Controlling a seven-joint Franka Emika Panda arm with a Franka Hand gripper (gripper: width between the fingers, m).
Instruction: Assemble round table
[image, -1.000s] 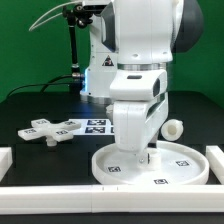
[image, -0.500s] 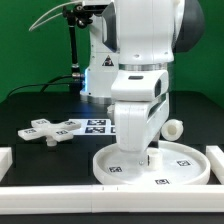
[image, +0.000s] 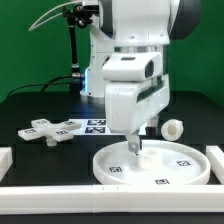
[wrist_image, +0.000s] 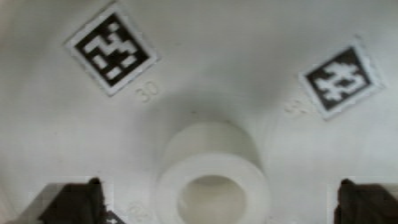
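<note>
Gripper, spread and empty, hovers over the round disc's centre socket. Probably best to grasp the cylinder leg, at right, squarely.

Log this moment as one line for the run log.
gripper: open, empty, over round disc centre | leg: loose, lying beside disc | cross-shaped foot: loose, exterior view's left | nothing joined yet

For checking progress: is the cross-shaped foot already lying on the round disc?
No, the cross-shaped foot lies on the black table, apart from the round disc, toward the exterior view's left.
</note>
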